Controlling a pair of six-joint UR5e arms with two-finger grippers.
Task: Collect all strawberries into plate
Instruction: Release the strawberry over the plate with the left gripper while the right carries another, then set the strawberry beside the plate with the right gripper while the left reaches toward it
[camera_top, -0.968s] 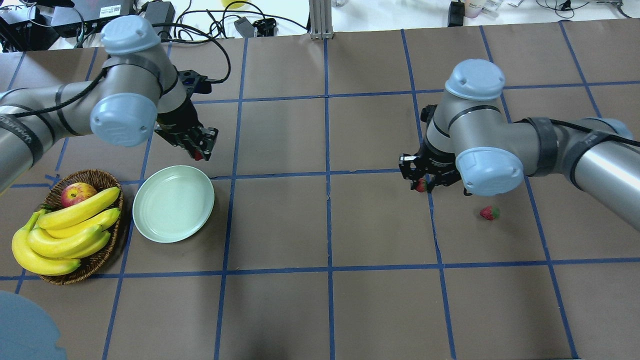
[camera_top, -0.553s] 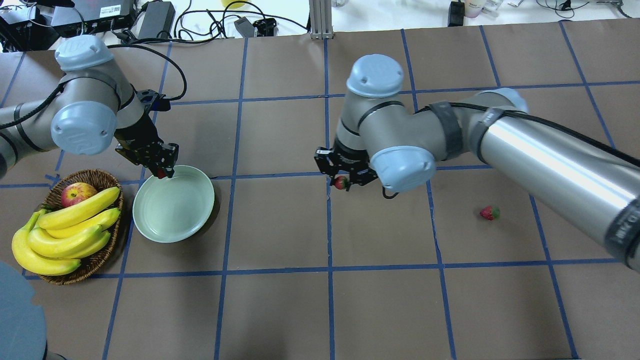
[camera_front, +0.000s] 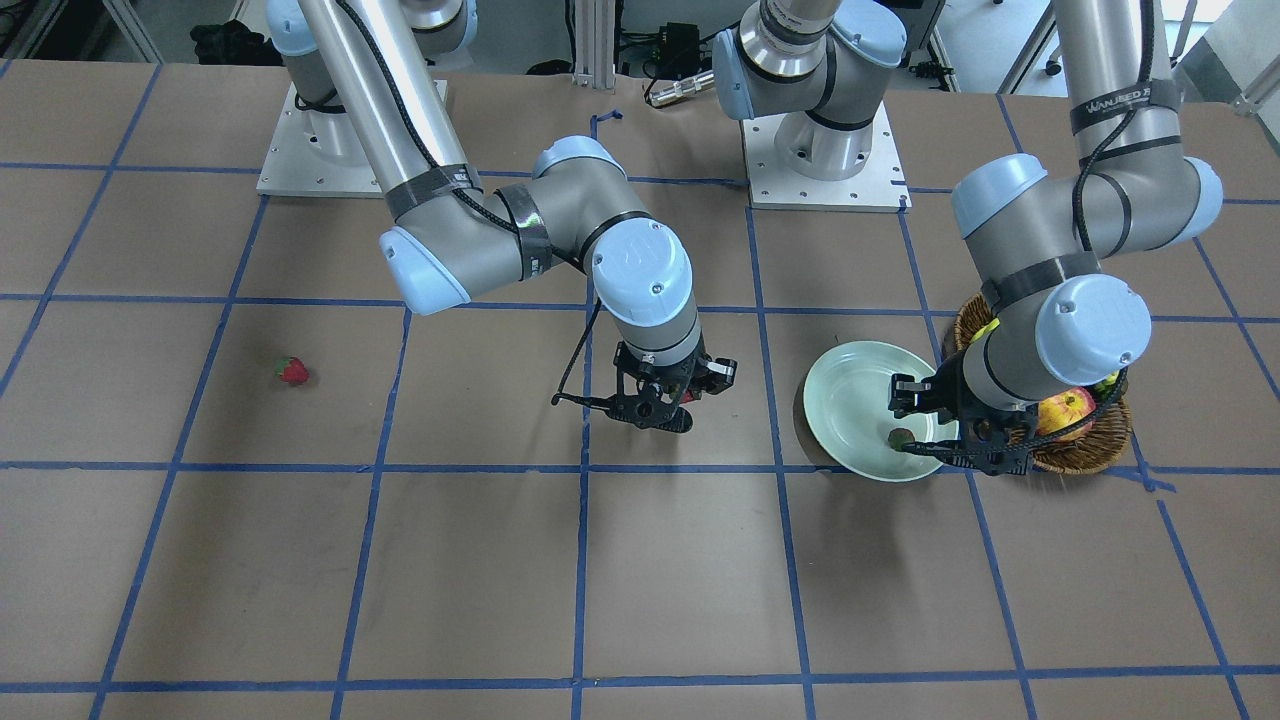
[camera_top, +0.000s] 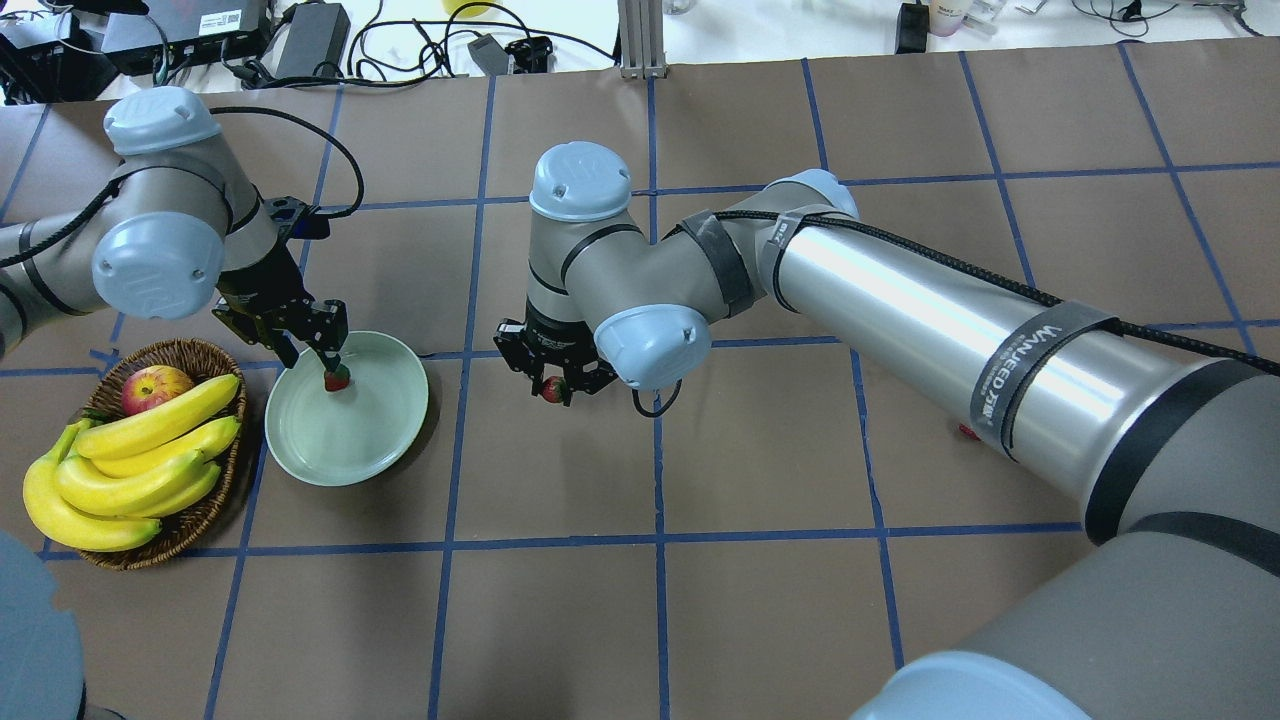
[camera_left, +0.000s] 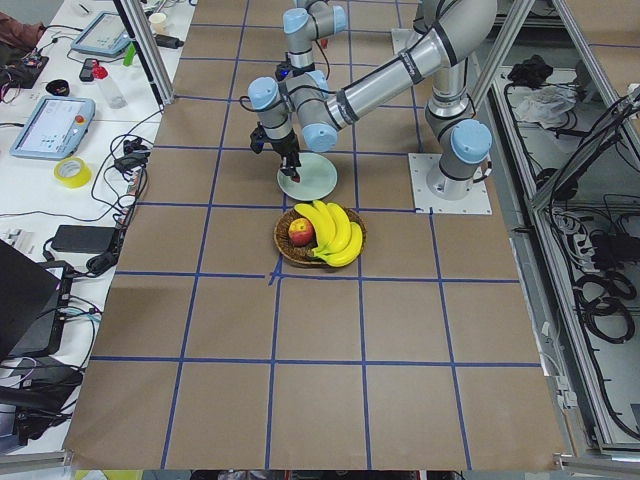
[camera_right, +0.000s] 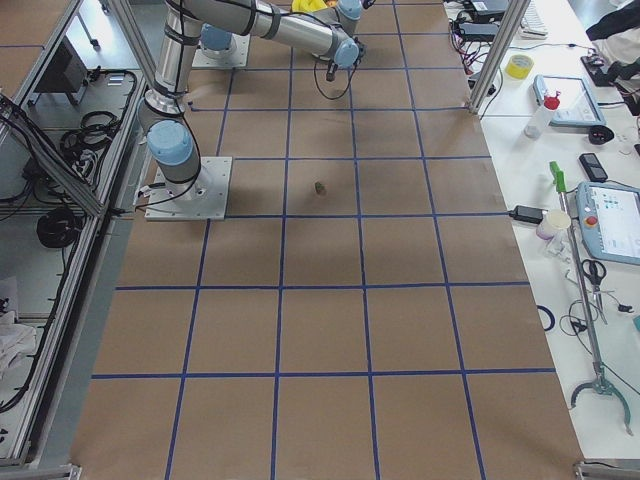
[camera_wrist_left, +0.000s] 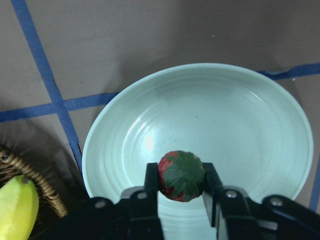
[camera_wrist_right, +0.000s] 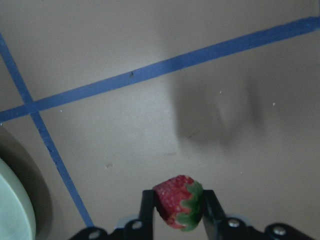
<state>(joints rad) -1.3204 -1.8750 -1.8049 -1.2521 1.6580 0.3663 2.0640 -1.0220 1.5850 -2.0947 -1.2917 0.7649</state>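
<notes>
Over plate (camera_top: 345, 445), left gripper (camera_top: 334, 370) letting go of strawberry (camera_wrist_left: 181, 176); right gripper (camera_top: 553, 384) clamped on second strawberry (camera_wrist_right: 178, 201).

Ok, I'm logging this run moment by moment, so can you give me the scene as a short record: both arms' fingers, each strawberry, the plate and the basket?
left fingers: opening, letting go of first strawberry, over the plate
right fingers: shut on second strawberry, over the table, short of the plate
third strawberry: lying on the table, far from the plate, untouched
plate: no loose strawberry seen in it
basket: beside the plate, holds bananas and an apple
</notes>
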